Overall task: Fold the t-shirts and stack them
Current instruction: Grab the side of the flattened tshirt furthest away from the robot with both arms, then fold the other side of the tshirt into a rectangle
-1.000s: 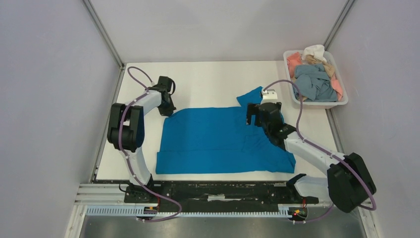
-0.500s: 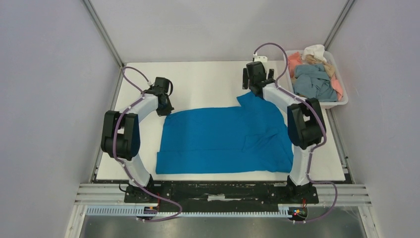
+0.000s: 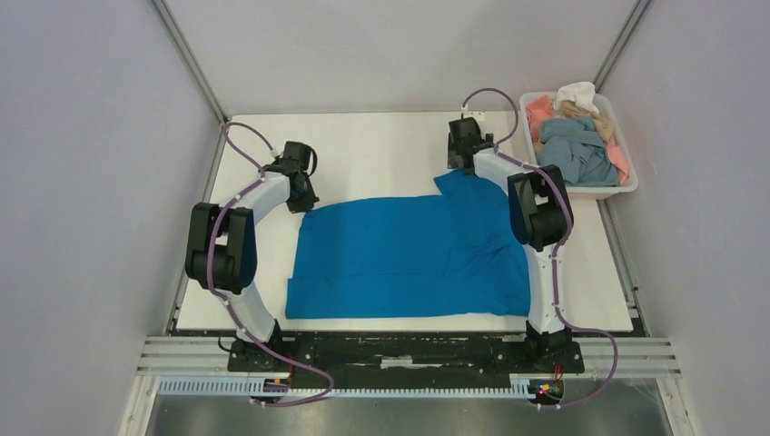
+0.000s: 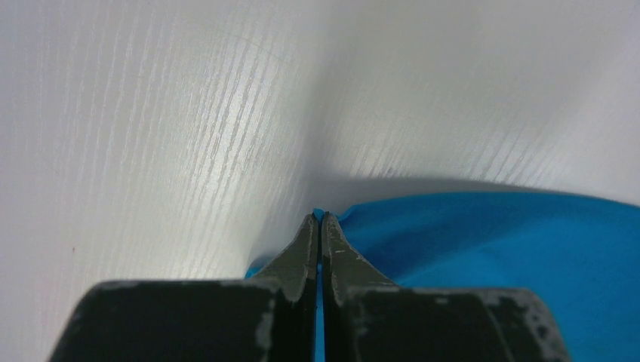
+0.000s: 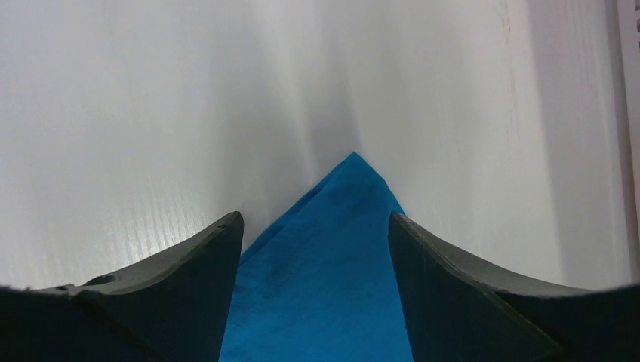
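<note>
The right pincer [image 5: 315,220] stands open astride the sleeve tip of the bright blue cloth t-shirt [image 3: 409,250] spread on the white worktop [image 3: 381,145]; the left pincer [image 4: 318,216] is clamped on its corner. A shallow bite might let the sleeve slip.

Seen from above, the left tool [image 3: 307,203] and right tool [image 3: 456,167] hide their own fingertips beneath their wrists. The right arm [image 3: 538,218] covers the right edge of the blue t-shirt [image 3: 399,254]. In the tray [image 3: 586,192], the heaped t-shirts [image 3: 572,150] bury one another, so their number cannot be told.
</note>
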`<state>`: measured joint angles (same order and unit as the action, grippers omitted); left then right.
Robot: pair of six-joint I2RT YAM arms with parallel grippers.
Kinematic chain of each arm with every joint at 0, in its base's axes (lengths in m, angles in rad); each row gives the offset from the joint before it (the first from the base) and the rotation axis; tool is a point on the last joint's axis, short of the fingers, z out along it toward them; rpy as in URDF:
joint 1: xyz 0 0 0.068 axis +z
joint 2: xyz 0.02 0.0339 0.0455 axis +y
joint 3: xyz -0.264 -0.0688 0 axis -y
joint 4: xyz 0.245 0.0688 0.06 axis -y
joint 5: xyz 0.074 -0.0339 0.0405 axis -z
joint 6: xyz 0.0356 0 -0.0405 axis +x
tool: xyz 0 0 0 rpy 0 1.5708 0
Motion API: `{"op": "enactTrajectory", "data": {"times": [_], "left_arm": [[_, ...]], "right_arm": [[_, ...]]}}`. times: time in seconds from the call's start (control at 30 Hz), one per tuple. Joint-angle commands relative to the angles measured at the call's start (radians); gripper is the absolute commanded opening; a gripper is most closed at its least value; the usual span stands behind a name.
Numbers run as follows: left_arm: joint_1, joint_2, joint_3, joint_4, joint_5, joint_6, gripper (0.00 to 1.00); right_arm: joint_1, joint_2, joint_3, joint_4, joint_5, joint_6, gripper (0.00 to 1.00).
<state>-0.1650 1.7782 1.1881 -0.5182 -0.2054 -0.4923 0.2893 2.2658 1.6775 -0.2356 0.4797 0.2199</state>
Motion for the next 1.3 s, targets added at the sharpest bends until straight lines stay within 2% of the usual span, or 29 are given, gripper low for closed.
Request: {"op": "enactTrajectory", "data": {"times": [0.0, 0.1, 0.33, 0.4, 0.47, 0.6, 0.8, 1.0, 1.27], "left_arm": [[0.003, -0.008, 0.021, 0.008, -0.011, 0.000, 0.02], [0.003, -0.010, 0.020, 0.004, -0.019, -0.003, 0.02], [0.002, -0.011, 0.024, 0.001, -0.023, -0.001, 0.02], [0.002, -0.013, 0.032, 0.000, -0.022, 0.001, 0.02], [0.002, -0.019, 0.039, -0.001, -0.011, 0.003, 0.02], [-0.008, -0.048, 0.027, 0.005, 0.009, -0.002, 0.02], [-0.030, -0.126, -0.037, 0.015, 0.010, -0.019, 0.02], [-0.039, -0.270, -0.156, 0.053, 0.010, -0.032, 0.02], [-0.040, -0.505, -0.350, 0.120, 0.011, -0.068, 0.02]], "right_arm": [[-0.013, -0.058, -0.088, 0.015, 0.015, 0.025, 0.70], [-0.018, -0.089, -0.155, 0.030, 0.013, 0.053, 0.58], [-0.018, -0.143, -0.264, 0.119, -0.056, 0.098, 0.22], [-0.017, -0.169, -0.292, 0.166, -0.074, 0.095, 0.09], [-0.016, -0.219, -0.333, 0.225, -0.102, 0.081, 0.00], [-0.007, -0.379, -0.467, 0.320, -0.114, 0.051, 0.00], [0.007, -0.591, -0.649, 0.301, -0.174, 0.020, 0.00], [0.067, -0.846, -0.846, 0.263, -0.149, 0.004, 0.00], [0.143, -1.184, -1.021, 0.133, -0.088, 0.037, 0.00]]}}
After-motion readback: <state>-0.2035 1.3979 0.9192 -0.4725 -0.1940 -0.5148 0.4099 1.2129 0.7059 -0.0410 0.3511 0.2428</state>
